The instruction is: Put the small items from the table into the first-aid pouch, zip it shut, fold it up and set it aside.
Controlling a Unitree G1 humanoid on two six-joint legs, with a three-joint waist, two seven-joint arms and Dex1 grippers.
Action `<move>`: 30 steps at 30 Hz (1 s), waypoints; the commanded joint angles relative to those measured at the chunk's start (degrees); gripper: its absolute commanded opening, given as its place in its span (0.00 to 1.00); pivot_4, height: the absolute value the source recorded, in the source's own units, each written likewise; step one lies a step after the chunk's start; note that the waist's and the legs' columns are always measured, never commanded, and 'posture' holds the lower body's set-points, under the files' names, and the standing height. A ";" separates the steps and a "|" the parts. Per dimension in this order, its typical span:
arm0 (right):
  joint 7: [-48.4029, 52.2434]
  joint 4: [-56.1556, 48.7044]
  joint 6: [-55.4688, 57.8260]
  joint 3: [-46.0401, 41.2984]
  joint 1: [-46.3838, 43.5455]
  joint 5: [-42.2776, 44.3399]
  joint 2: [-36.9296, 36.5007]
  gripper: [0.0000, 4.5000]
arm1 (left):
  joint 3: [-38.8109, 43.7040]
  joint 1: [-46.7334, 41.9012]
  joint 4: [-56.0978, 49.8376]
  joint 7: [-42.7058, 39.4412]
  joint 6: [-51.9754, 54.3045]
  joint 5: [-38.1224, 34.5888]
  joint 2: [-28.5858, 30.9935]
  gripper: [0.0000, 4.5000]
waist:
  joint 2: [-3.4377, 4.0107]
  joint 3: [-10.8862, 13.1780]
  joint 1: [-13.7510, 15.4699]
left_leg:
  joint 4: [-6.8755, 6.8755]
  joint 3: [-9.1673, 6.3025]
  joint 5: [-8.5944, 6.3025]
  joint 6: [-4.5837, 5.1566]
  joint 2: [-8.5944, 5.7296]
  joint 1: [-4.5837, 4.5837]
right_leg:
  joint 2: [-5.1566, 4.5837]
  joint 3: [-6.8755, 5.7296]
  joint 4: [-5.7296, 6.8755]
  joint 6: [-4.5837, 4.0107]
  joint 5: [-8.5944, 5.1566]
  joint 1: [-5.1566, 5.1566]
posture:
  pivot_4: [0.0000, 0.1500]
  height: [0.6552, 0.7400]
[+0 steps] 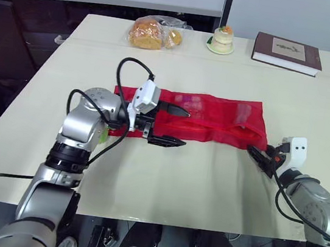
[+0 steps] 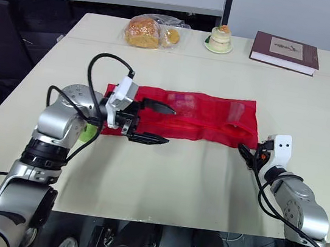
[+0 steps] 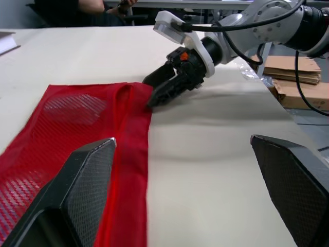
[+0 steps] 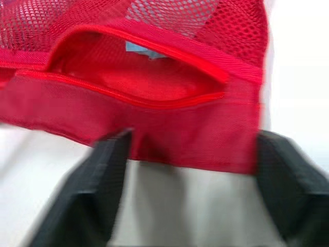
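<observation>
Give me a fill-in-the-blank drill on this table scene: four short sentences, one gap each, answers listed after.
1. The mesh pouch lying flat on the table is coloured ____.
2. The left pincer, over the pouch's left end, is ____.
3. The right pincer sits at the pouch's near right ____.
4. The book lies at the table's far ____ corner.

Missing words: red; open; corner; right.

Red mesh-cloth pouch (image 1: 214,121) on a smooth matt table (image 1: 175,183).
</observation>
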 commanded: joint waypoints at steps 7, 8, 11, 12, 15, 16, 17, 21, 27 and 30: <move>2.08 -4.04 -1.38 -8.58 5.39 1.96 -7.38 0.02 | 5.56 8.78 -12.57 6.30 5.26 -6.50 5.82 1.00 | 0.05 0.02 0.66 | -0.01 -0.03 0.00 0.00 0.00 -0.02 | -0.03 -0.04 -0.05 0.00 0.00 0.01 | 1.00 0.87; 2.69 -3.28 -1.84 -9.97 6.81 1.54 -9.06 0.02 | 5.72 9.49 -13.27 6.70 5.30 -6.84 6.18 1.00 | 0.05 0.02 1.08 | -0.01 -0.03 0.00 0.00 -0.02 -0.03 | -0.05 -0.04 -0.05 0.00 0.00 0.02 | 1.00 0.87; 4.27 0.07 -3.68 -13.43 10.24 -0.19 -13.84 0.02 | 5.97 11.02 -14.88 7.67 5.49 -7.84 7.08 1.00 | 0.05 0.02 1.54 | 0.00 -0.01 -0.01 0.01 -0.08 -0.01 | -0.09 -0.03 -0.07 0.00 0.00 0.05 | 1.00 0.87; 4.84 1.28 -4.20 -14.39 11.34 -0.95 -15.46 0.02 | 6.04 11.40 -15.24 7.89 5.52 -8.02 7.33 1.00 | 0.07 0.01 1.57 | 0.01 0.01 0.00 0.01 -0.08 -0.01 | -0.09 -0.01 -0.09 0.00 0.00 0.05 | 1.00 0.87; 5.89 5.21 -6.69 -16.16 14.46 -3.67 -19.89 0.02 | 6.08 12.06 -15.81 8.70 5.42 -8.58 7.98 1.00 | 0.07 0.01 1.42 | 0.01 0.06 0.00 0.01 -0.10 0.01 | -0.08 0.04 -0.11 0.01 0.00 0.06 | 1.00 0.87; 6.19 6.61 -8.35 -16.39 15.67 -5.47 -21.53 0.02 | 6.10 12.23 -15.91 8.94 5.37 -8.76 8.15 1.00 | 0.07 0.01 1.41 | 0.01 0.07 0.00 0.01 -0.10 0.02 | -0.08 0.05 -0.10 0.01 -0.01 0.06 | 1.00 0.87; 6.40 7.64 -9.79 -16.45 16.60 -6.85 -22.80 0.02 | 6.09 12.35 -15.97 9.13 5.30 -8.88 8.29 1.00 | 0.07 0.01 1.41 | 0.00 0.08 0.00 0.01 -0.09 0.03 | -0.07 0.05 -0.10 0.01 -0.01 0.06 | 1.00 0.87; 4.50 9.50 -12.46 -17.98 18.34 -10.49 -24.83 0.02 | 5.91 12.98 -16.38 9.65 5.32 -9.49 8.75 1.00 | 0.07 0.01 1.39 | 0.00 0.13 0.00 0.01 -0.04 0.03 | -0.01 0.07 -0.10 0.01 -0.01 0.06 | 1.00 0.87; 8.40 6.96 -15.52 -21.14 22.35 -9.83 -24.85 0.54 | 5.51 12.73 -14.72 11.49 6.81 -9.47 8.97 1.00 | 0.07 0.01 1.43 | 0.00 0.12 0.00 0.01 -0.04 0.02 | -0.02 0.07 -0.13 0.01 -0.01 0.06 | 1.00 0.87; 14.51 2.62 -18.51 -23.27 24.16 -6.30 -24.96 0.87 | 5.49 11.79 -12.53 13.56 10.29 -9.42 9.45 1.00 | 0.09 0.01 1.19 | 0.00 0.15 -0.01 0.02 -0.02 0.04 | 0.00 0.09 -0.14 0.02 -0.01 0.06 | 1.00 0.87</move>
